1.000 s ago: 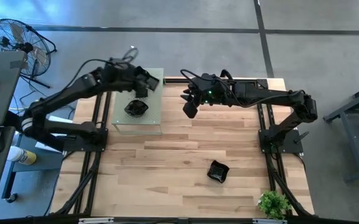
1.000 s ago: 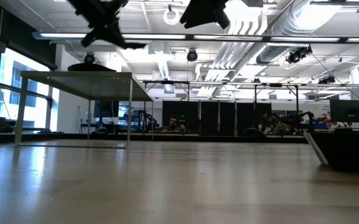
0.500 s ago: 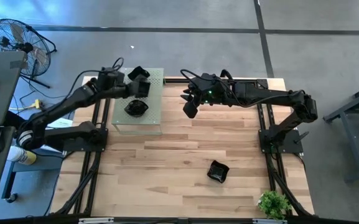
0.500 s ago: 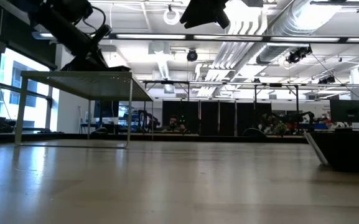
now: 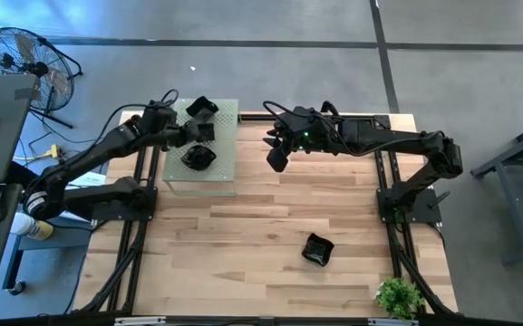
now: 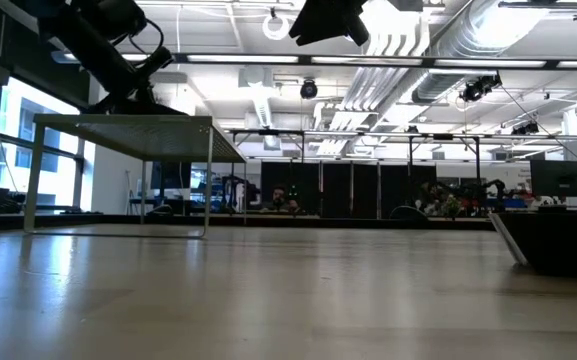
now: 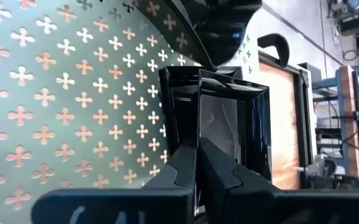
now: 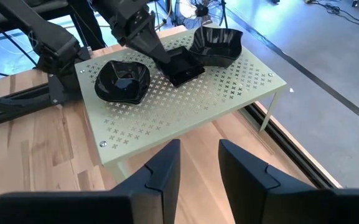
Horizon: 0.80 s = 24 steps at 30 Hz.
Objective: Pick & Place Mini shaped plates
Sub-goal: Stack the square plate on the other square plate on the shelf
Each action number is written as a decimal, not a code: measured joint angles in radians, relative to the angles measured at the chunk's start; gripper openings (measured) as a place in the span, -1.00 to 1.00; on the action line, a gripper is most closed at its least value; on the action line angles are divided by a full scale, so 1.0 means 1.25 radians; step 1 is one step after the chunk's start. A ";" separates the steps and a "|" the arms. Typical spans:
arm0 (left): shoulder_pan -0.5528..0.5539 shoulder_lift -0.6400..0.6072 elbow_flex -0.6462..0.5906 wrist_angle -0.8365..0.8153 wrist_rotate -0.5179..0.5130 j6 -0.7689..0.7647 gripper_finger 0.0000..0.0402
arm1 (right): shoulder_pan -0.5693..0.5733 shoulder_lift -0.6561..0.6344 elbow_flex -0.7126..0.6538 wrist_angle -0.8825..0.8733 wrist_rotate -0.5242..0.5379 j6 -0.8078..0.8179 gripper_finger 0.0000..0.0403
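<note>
My left arm reaches out low from the left side of the tabletop [image 5: 243, 226], elbow bent, forearm stretched over the pale green perforated board [image 5: 227, 163] that stands as a small raised shelf at the far left of the wood. My left fingers [image 7: 196, 163] are pressed together on the rim of a small square black plate [image 8: 183, 66], which I hold just above the board's surface, between two other plates. On the board, a wavy-rimmed plate [image 8: 124, 81] sits near the middle, and a larger leaf-like plate [image 8: 217, 43] sits at the far corner, just beside the square one I am holding.

To the right of the board, my right arm extends from its base at the tabletop's right side, long and nearly straight, wrist raised well above the wood. My right fingers [image 8: 198, 163] stand apart with nothing between them, pointed toward the board and its plates.

Well away from the board, toward the near right of the tabletop, another black plate [image 5: 317, 249] lies alone on the wood, and a small green plant [image 5: 398, 296] stands at the near right corner.
</note>
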 joint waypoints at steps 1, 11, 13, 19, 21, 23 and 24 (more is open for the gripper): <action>0.000 0.000 0.000 0.003 0.000 -0.006 -0.99 | 0.000 0.000 0.000 0.000 0.000 -0.001 -0.48; 0.000 0.000 0.000 0.002 0.022 -0.062 -0.69 | 0.000 0.000 0.000 0.008 0.000 -0.014 -0.48; 0.000 -0.003 0.000 0.005 0.037 -0.061 -0.63 | 0.000 0.000 0.000 0.008 0.000 -0.014 -0.48; 0.000 -0.030 0.001 0.008 0.064 -0.004 -0.57 | 0.000 0.000 0.000 0.004 -0.002 -0.010 -0.48; 0.000 -0.044 0.001 0.006 0.064 0.017 -0.57 | 0.000 0.000 0.000 -0.001 -0.010 -0.010 -0.48; 0.000 -0.060 0.001 0.004 0.057 0.040 -0.57 | 0.000 0.000 0.000 -0.012 -0.031 -0.009 -0.52; 0.000 -0.068 0.001 0.003 0.048 0.051 -0.57 | 0.000 0.000 0.000 -0.016 -0.041 -0.008 -0.54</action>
